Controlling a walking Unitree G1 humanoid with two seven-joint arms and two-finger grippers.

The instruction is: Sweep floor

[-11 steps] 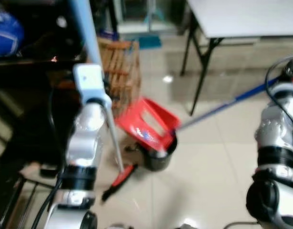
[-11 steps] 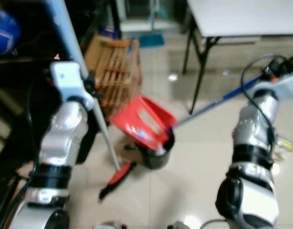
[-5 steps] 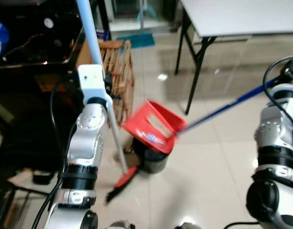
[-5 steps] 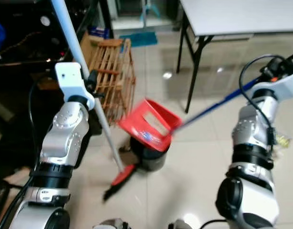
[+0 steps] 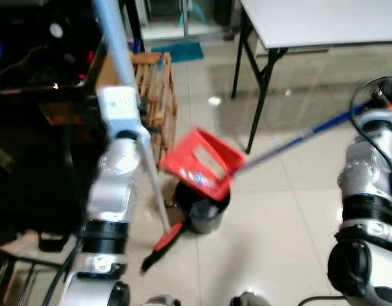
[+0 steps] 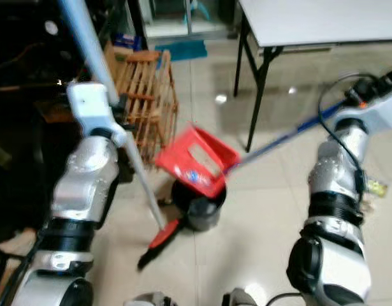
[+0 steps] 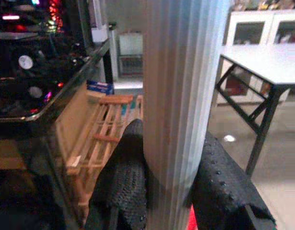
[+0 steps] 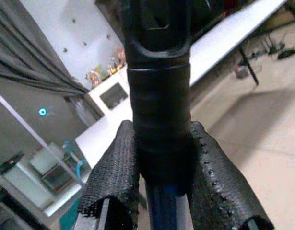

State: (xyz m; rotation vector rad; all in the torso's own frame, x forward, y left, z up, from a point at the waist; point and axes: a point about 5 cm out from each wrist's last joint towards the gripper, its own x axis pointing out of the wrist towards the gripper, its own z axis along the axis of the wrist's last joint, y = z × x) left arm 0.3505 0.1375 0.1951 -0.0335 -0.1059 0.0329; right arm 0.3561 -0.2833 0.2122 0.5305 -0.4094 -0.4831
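My left gripper [image 7: 172,191] is clamped around the pale blue ribbed broom handle [image 7: 181,96], its two black, pebble-textured fingers [image 7: 125,177] pressed against either side of the pole. My right gripper [image 8: 159,182] is closed the same way on the thick black grip of the dustpan handle [image 8: 159,96], below which the shaft turns blue. That long blue shaft [image 5: 291,141] runs down to the red plastic dustpan [image 5: 201,163], which is tilted over the round black bin [image 5: 205,213] with its open mouth facing down toward the bin's rim. The broom's pole slants down past my left forearm to the red and black broom head [image 5: 162,245], lying on the glossy beige floor tiles [image 5: 278,242] just beside the bin, on its left. Compared with half a second ago the dustpan sits about as high over the bin, and the broom head is in much the same spot next to the bin. Behind the bin, toward my left, stands a slatted wooden crate [image 5: 156,95], and behind the bin on the right is a white folding table [image 5: 310,22] with black metal legs.
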